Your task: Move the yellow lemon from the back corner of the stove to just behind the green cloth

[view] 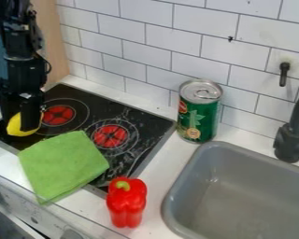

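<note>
At the left, my gripper (21, 122) hangs over the stove's left side, shut on a yellow lemon-like object (16, 127). One finger covers part of that object. A green cloth (63, 163) lies to its lower right, across the front of the black stove top (130, 122) and onto the counter edge. A red bell pepper (125, 205) with a green stem stands upright near the front edge of the counter, to the right of the cloth.
A green can (199, 114) stands upright by the tiled wall, right of the stove. The grey sink (177, 189) takes up the lower right, with a dark faucet (292, 135) at its back. Stove knobs line the lower left.
</note>
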